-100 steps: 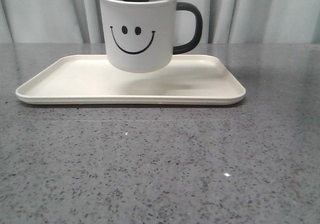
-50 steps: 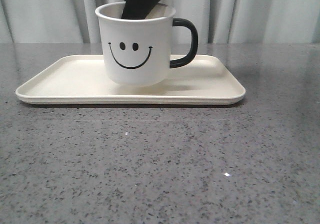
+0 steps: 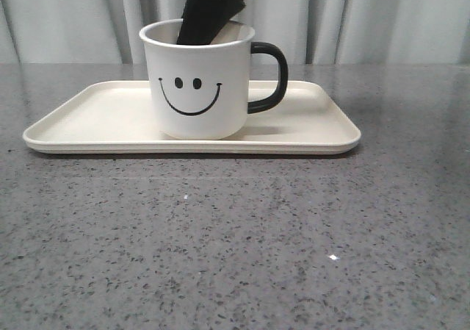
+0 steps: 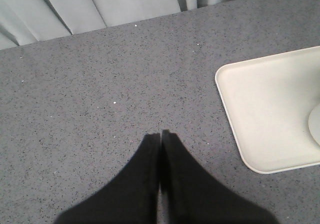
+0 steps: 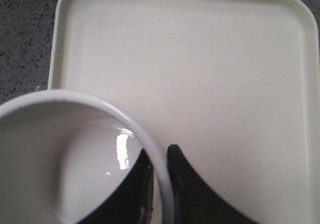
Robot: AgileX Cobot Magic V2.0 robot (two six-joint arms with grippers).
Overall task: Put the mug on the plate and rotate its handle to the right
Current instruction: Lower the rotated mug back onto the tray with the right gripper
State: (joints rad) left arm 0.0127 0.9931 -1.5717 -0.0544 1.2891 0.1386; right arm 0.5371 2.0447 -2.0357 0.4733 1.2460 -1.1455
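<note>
The white mug [image 3: 197, 80] with a black smiley face stands on the cream plate [image 3: 103, 117], its face toward the camera. Its black handle [image 3: 270, 77] points right. My right gripper [image 3: 209, 10] comes down from above and is shut on the mug's rim, one finger inside and one outside. The right wrist view shows the mug's rim [image 5: 150, 149] clamped between the black fingers [image 5: 187, 184] over the plate [image 5: 210, 74]. My left gripper [image 4: 160, 134] is shut and empty over bare table, left of the plate's end [image 4: 260, 104].
The grey speckled table [image 3: 235, 242] spreads in front of the plate. Pale curtains [image 3: 382, 21] hang along the far edge of the table.
The mug has come down from above the plate onto it, held by my right gripper. The handle stays pointing right.
</note>
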